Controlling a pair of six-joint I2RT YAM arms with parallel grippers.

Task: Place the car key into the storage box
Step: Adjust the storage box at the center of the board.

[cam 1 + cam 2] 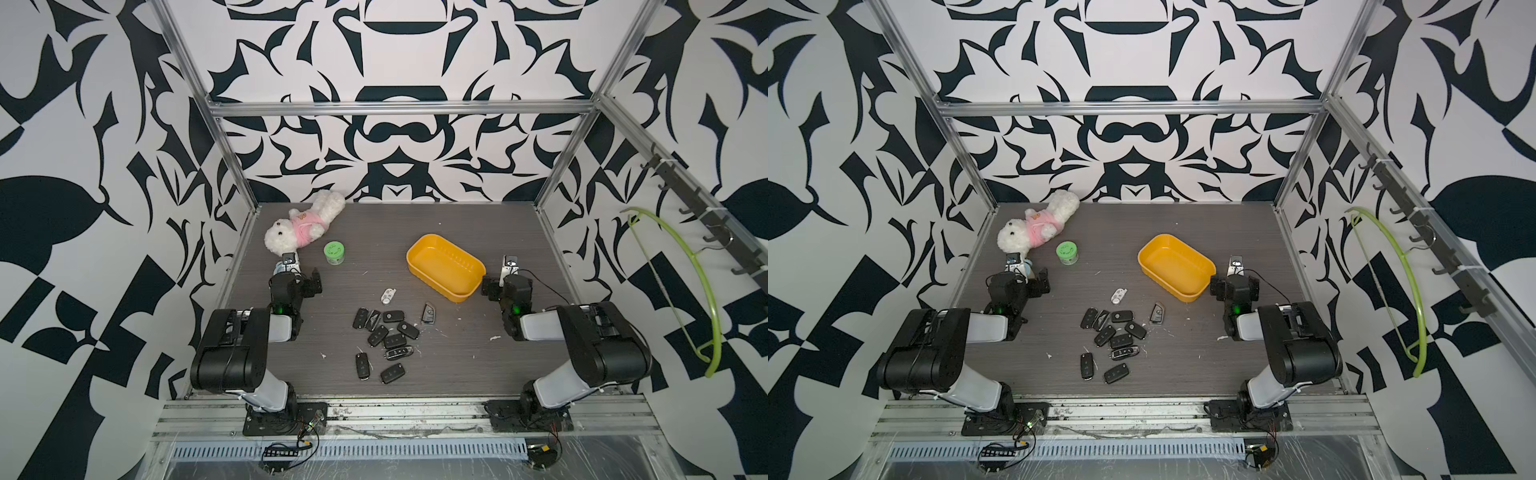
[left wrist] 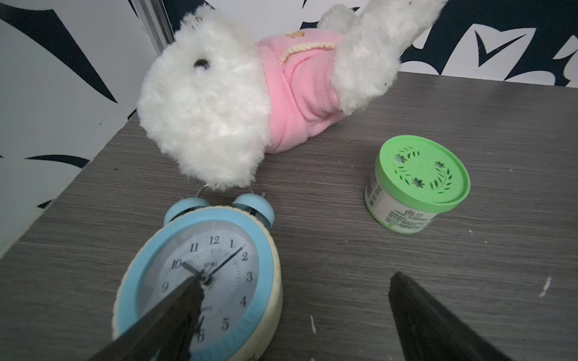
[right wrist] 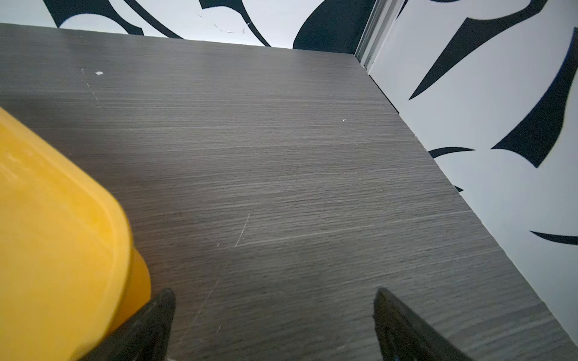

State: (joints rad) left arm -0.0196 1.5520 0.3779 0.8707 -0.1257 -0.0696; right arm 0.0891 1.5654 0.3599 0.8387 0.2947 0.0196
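Storage box [image 1: 444, 264] is sitting empty, at one o'clock from the car-key pile [image 1: 388, 336] lying mid-table. Right gripper [image 3: 272, 293] is hovering beside the box's corner, jaws apart, empty; left gripper [image 2: 297, 281] likewise, by the blue alarm clock [image 2: 225, 250]. Advised: right gripper taking the silver-trimmed key [image 1: 427, 313], lying clear at the pile's two o'clock, pinching across its narrow sides.

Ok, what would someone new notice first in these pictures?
The bright yellow-orange storage box, empty, on the right side of the table. Then the scatter of black car keys at the middle front, and the white plush toy in pink lying in the far left corner.
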